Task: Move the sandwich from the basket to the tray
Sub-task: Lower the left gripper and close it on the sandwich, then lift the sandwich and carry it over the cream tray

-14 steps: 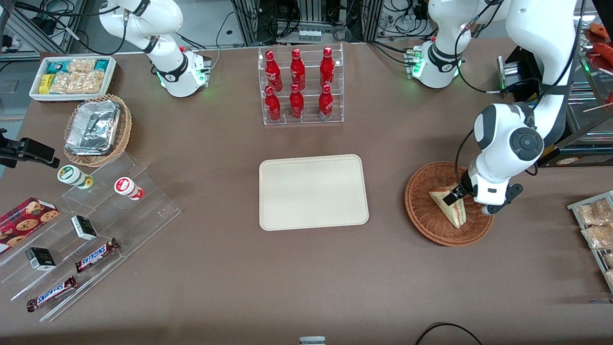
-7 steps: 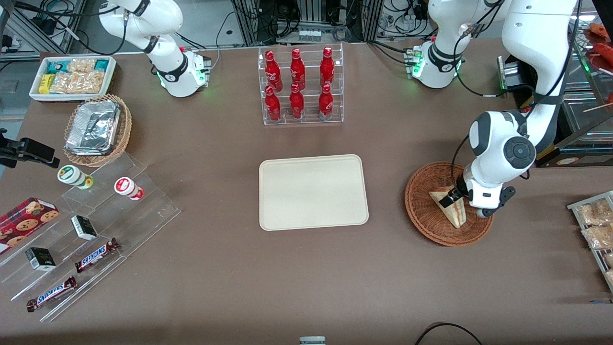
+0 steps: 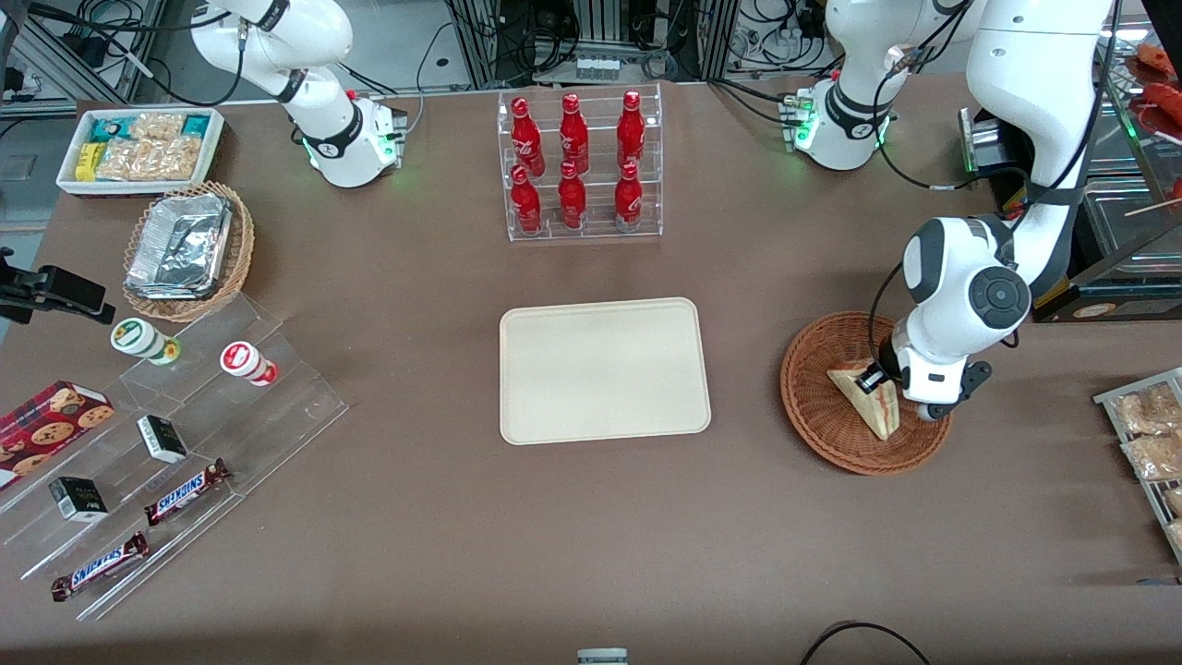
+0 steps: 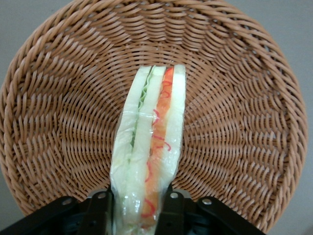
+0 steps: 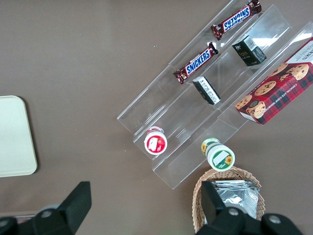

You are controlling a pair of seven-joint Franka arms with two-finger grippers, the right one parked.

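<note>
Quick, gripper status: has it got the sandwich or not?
Gripper: down in the basket, fingers closed on either side of the sandwich, gripping it. Not lifted out yet.

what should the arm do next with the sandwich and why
Probably lift straight up. The end effector has its fingers on both sides of the sandwich, apparently shut on it, while the sandwich sits in the basket. It must clear the rim before heading to the bare tray.

"SNICKERS" on two choc bars (image 5: 197, 62) (image 5: 236, 19); script logo on red bottles (image 3: 573, 139), unreadable.
</note>
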